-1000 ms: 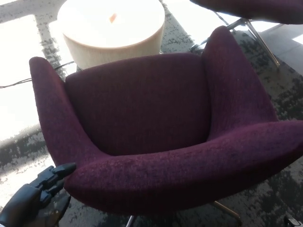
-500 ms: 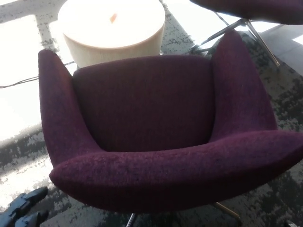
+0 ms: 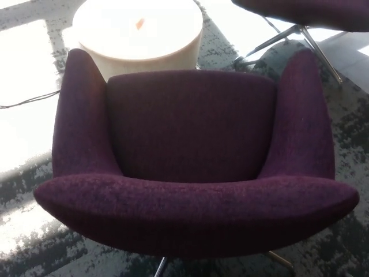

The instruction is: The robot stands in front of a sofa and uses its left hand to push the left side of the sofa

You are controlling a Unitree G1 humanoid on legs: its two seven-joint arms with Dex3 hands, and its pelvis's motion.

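1. Filling most of the head view, the dark purple sofa [image 3: 190, 156] is seen squarely from above, with its backrest along the near edge at 6 o'clock and its open seat front turned toward 12 o'clock.
2. Its long axis is laid across the picture from 9 o'clock to 3 o'clock, along the padded backrest; the two armrests are run from the backrest toward 12 o'clock.
3. Neither robot hand is shown anywhere in the view, so no finger state can be told for left or right.
4. A round pale table [image 3: 138, 34] is placed just beyond the seat front at 11 o'clock, close to the left armrest tip.
5. A second purple seat on metal legs [image 3: 300, 40] is found at 1 o'clock, near the right armrest tip.
6. Patterned grey carpet [image 3: 34, 242] is left bare at 8 o'clock, and a thin dark cable [image 3: 29, 101] is laid across the sunlit floor at 9 o'clock.
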